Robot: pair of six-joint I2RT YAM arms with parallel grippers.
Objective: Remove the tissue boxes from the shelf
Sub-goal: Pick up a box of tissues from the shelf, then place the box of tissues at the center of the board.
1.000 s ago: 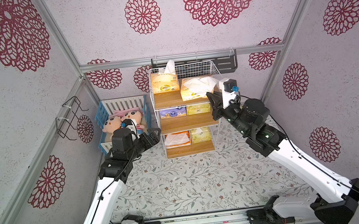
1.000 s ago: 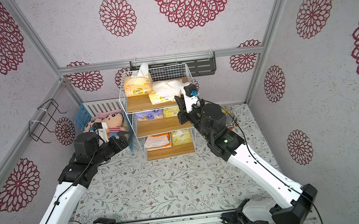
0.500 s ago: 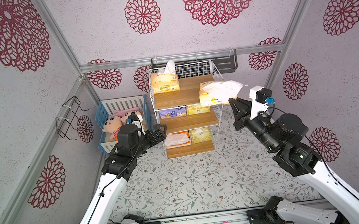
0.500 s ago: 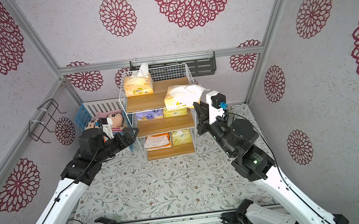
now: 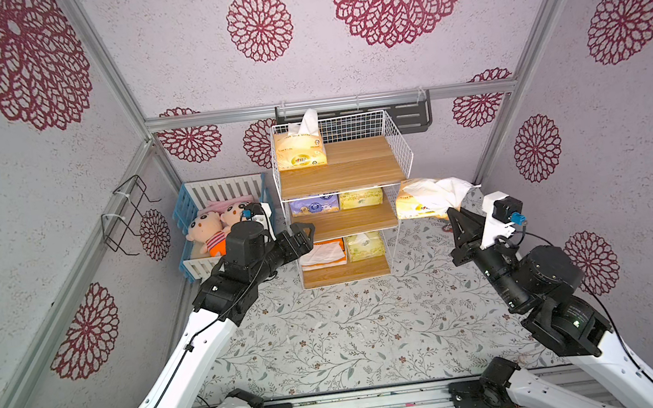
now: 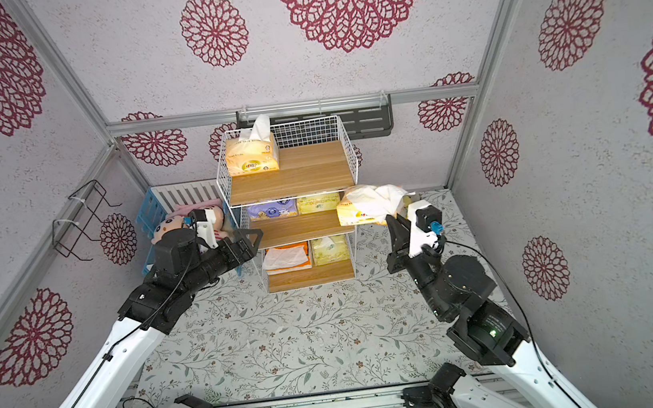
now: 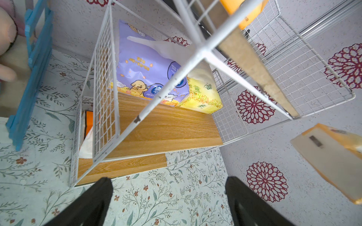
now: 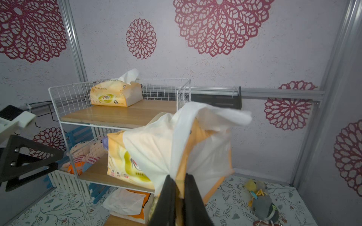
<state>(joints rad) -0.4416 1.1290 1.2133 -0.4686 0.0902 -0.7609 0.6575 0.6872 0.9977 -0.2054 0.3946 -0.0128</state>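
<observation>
1 pale orange tissue pack (image 5: 415,208) clamped in right gripper (image 8: 177,178), airborne beside shelf (image 5: 354,172); left gripper (image 7: 169,180) jaws apart, empty.

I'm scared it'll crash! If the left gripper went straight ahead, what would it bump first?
Probably the shelf, its white wire frame, before the purple tissue pack; depth is unclear.

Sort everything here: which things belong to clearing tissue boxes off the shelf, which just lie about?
Job: shelf; held pack; top pack; purple pack; orange pack; middle yellow pack; bottom yellow pack.
Idle: crib; dolls; black rack; grey floor toy.
</observation>
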